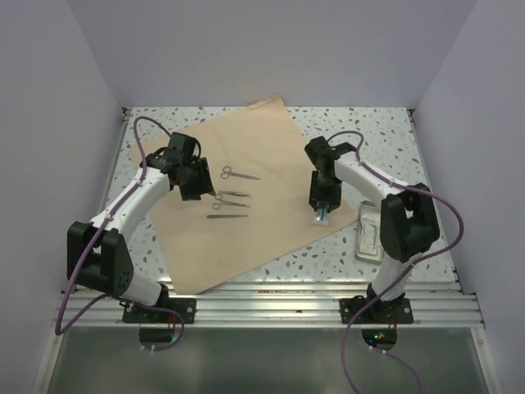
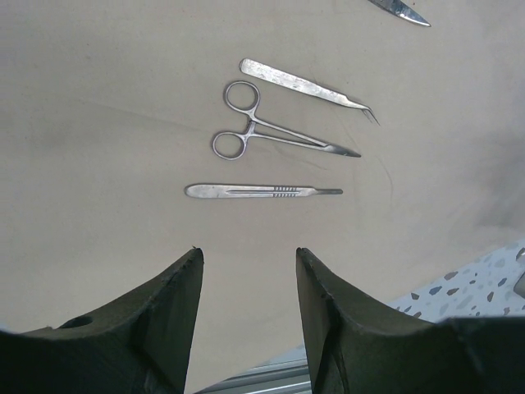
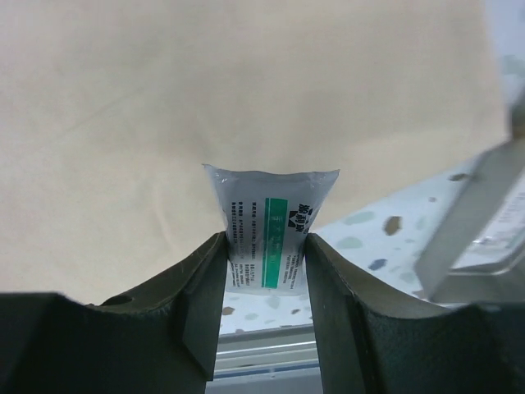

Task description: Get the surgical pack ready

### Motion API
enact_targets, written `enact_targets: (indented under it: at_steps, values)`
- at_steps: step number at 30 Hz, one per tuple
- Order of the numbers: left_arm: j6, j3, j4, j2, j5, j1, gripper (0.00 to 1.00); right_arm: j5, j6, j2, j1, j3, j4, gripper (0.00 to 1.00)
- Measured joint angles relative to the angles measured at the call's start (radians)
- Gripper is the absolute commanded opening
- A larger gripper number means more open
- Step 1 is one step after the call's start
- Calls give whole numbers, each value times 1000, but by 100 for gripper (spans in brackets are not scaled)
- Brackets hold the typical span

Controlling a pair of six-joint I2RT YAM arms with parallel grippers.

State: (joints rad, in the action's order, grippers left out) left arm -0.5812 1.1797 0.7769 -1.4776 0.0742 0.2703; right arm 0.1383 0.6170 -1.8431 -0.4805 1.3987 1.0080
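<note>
right gripper (image 3: 262, 246): half closed, pinching a small white packet (image 3: 271, 205) by its sides, over the sheet's right edge.
left gripper (image 2: 248, 263): spread, holding nothing, above the sheet.
sheet (image 1: 221, 238): tan, lying flat on the table (image 1: 385, 131) between the arms.
on sheet: scalpel handle (image 2: 262, 191), clamp (image 2: 279, 135), tweezers (image 2: 303, 84) and scissors (image 1: 238, 174), side by side just past the left gripper.
tray (image 1: 369, 234): on the table right of the sheet, beside the right arm; contents unclear.

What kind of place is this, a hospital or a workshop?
Probably a robotics test booth staged as a surgical prep bench, not a hospital: plain white walls box in a speckled table, two arms are bolted to its near rail, and steel instruments lie on a tan wrapping sheet.
</note>
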Motion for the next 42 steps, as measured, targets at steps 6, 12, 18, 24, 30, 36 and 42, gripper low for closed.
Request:
enact_targets:
  at_steps: [6, 12, 18, 24, 30, 36, 42]
  values:
    - [10, 0, -6, 0, 5, -6, 53, 98, -90, 148, 198, -82, 26, 47]
    - [38, -30, -21, 5, 11, -8, 53, 219, -214, 164, 378, -200, 31, 47]
    - [57, -45, -21, 13, 11, -14, 53, 245, -302, 162, 424, -296, 12, 54]
    - [70, -45, -21, 23, 13, -23, 54, 231, -319, 155, 426, -307, -1, 67]
    - [69, -45, -21, 23, 31, -24, 54, 193, -298, 155, 430, -297, 3, 68]
    - [34, -57, -23, 23, 67, -24, 53, 116, -257, 156, 415, -133, 50, 67]
    - [-93, -58, -21, -37, 120, -26, 52, 26, -220, 156, 196, 87, 49, 66]
